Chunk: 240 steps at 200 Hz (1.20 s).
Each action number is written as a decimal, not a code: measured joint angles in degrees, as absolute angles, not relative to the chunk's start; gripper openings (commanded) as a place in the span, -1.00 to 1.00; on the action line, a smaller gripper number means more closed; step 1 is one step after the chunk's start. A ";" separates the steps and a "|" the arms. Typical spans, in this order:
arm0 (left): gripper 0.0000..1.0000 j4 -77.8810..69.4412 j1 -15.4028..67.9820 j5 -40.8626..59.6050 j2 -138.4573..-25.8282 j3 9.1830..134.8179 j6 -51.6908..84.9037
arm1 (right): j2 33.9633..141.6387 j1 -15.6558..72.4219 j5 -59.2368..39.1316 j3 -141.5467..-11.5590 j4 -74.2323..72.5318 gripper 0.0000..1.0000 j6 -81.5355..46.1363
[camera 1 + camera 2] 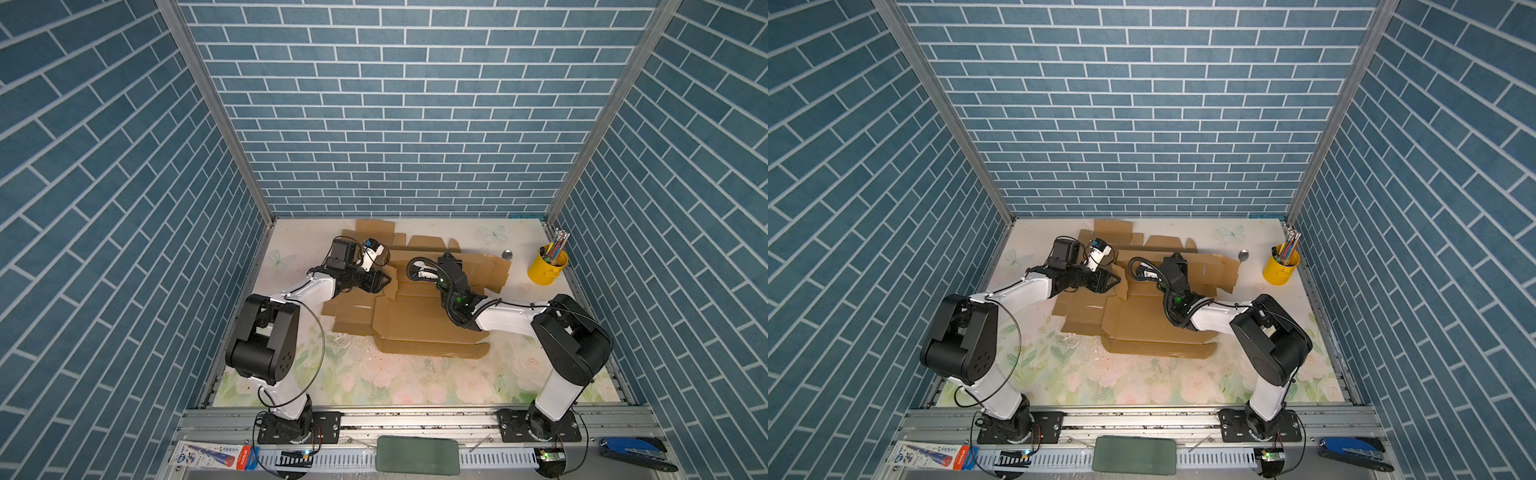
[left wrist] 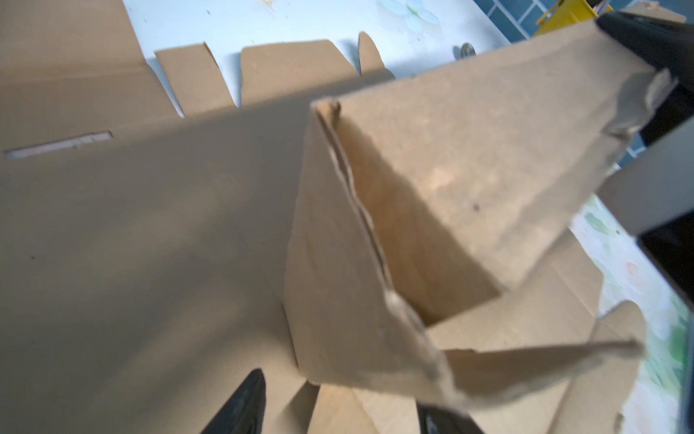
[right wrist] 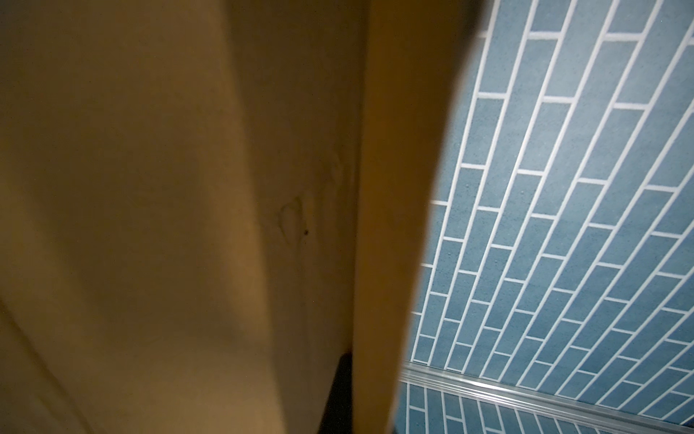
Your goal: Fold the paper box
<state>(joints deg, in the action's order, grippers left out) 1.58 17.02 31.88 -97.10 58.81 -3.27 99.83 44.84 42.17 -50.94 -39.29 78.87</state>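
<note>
A flat brown paper box point(image 1: 415, 324) lies unfolded on the flowered table point(image 1: 374, 382), in the middle and towards 12 o'clock in both top views, with one panel raised off the sheet. It looks light and thin, stiff across each panel but ready to bend along its creases. The raised panel's edges are frayed, so it would probably tear if pulled hard. The safest hold seems to be a clean panel edge close to a crease, not a worn corner. The left gripper point(image 2: 341, 390) sits at the box's 9 o'clock side. Its fingers point(image 2: 246, 402) stand apart and grip nothing, with the near corner of the raised panel between them. The right gripper point(image 2: 655, 75) reaches in from 3 o'clock and is pinched closed on the far top edge of that panel, holding it up.
</note>
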 measured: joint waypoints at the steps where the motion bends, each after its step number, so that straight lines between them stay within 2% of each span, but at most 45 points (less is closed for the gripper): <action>1: 0.25 1.32 17.06 31.75 -97.10 58.74 -3.25 | 99.83 44.84 42.17 -50.94 -39.27 -1.00 78.85; 38: 0.23 -9.76 18.90 25.98 -97.12 55.37 -2.35 | 99.79 44.69 42.04 -51.42 -37.63 -1.00 77.17; 98: -0.01 -22.02 24.45 11.90 -99.09 51.05 -3.01 | 99.13 44.56 41.50 -51.96 -34.87 -1.00 75.20; 146: -0.20 -26.13 28.62 -0.67 -101.25 50.39 -2.72 | 98.96 44.56 41.32 -52.25 -33.80 -1.00 74.13; 164: -0.35 -26.68 29.50 -3.90 -101.78 50.43 -2.09 | 98.78 44.56 41.23 -52.36 -33.26 -1.00 73.73; 215: -0.98 -26.87 31.81 -10.90 -103.15 51.83 -1.58 | 97.60 44.45 40.60 -52.95 -29.58 -1.00 70.54; 231: -1.00 -27.09 32.47 -13.39 -103.26 52.31 -1.65 | 96.55 44.45 40.01 -53.23 -27.22 -0.82 68.45; 240: -1.00 -27.38 32.95 -14.79 -103.26 52.31 -1.52 | 95.88 44.36 39.33 -53.43 -25.61 -0.64 67.02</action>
